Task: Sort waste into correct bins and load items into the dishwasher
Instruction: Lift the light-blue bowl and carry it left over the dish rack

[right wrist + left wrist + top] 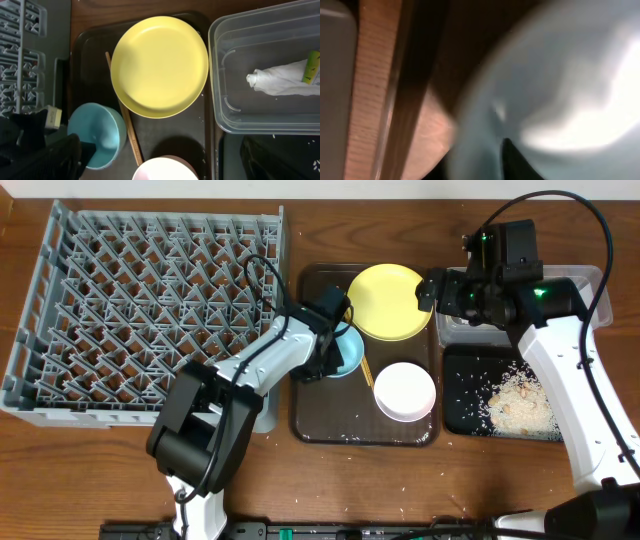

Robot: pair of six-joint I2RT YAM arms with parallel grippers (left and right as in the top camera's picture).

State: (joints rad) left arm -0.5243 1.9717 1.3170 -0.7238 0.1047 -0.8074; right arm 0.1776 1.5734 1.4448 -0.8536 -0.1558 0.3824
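Observation:
The light blue bowl [350, 358] [102, 127] sits at the left of the brown tray [320, 420]. My left gripper [336, 346] is shut on its near rim, with one dark finger [512, 160] inside the bowl [560, 75]. Beside it lie the yellow plate [388, 300] [160, 65], the white bowl [405, 390] [162, 171] and the chopsticks [366, 370] [131, 140]. My right gripper [434, 290] hangs open and empty over the tray's right edge. The clear tub [216, 75] holds the white napkin [275, 82] and the green-and-yellow wrapper [312, 67].
The big grey dish rack [150, 300] [25, 50] fills the left of the table. A black tray [460, 395] at the right holds a pile of rice scraps [520, 405]. My right arm covers most of the clear tub [592, 280] from above. Loose grains dot the table front.

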